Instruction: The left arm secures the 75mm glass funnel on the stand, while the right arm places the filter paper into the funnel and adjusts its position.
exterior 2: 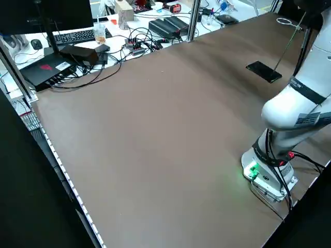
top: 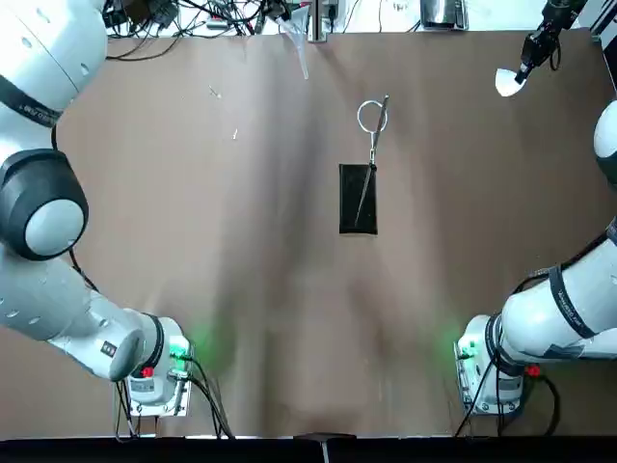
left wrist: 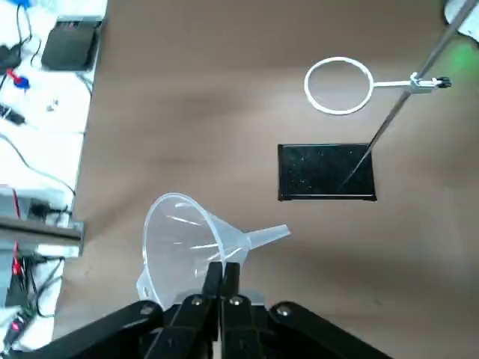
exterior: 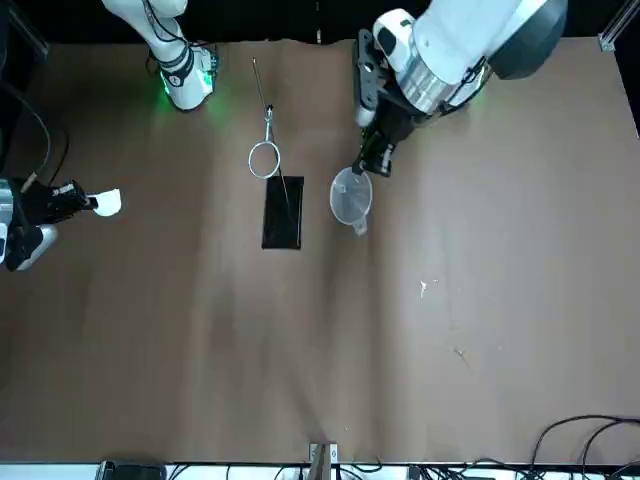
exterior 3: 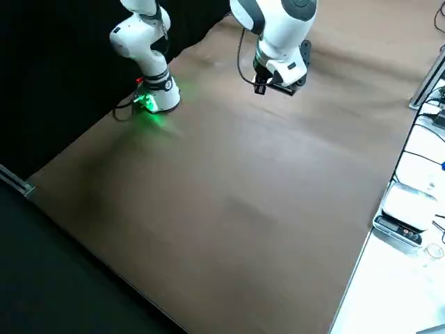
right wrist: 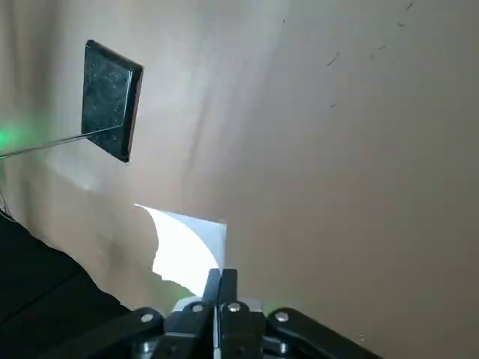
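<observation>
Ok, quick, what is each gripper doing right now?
Left gripper: shut on the glass funnel.
Right gripper: shut on the filter paper.

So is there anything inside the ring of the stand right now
No. The ring of the stand is empty, only bare table showing through it. The left gripper holds the glass funnel off to the side, and the right gripper holds the filter paper.

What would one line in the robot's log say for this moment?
left gripper: shut on glass funnel, beside stand | right gripper: shut on filter paper | ring: empty
</observation>
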Robot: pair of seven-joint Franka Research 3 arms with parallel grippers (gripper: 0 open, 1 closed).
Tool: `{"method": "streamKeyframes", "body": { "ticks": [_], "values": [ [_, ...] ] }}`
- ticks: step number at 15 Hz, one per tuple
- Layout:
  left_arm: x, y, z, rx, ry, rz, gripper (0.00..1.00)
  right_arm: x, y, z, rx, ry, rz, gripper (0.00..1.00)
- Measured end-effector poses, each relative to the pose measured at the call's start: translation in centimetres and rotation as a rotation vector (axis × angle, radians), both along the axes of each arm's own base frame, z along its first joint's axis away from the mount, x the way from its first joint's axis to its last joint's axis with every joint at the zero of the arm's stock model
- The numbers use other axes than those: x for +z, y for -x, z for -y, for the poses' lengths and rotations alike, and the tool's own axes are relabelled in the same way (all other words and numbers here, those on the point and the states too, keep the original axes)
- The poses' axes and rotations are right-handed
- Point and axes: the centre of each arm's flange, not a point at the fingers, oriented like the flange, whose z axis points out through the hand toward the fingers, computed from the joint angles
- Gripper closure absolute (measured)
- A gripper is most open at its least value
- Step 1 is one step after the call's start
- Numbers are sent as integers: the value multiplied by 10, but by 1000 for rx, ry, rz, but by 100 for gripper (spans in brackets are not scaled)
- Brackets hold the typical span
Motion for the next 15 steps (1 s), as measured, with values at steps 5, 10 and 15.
{"method": "streamKeyframes", "body": {
  "ticks": [5,10,15],
  "values": [
    [8,22,54,-140,-11,251,98,0,0,0,0,0,0,99],
    [12,27,75,-254,9,402,98,0,0,0,0,0,0,99],
    [19,56,104,-379,39,467,98,0,0,1,-2,0,-1,99]
  ]
}}
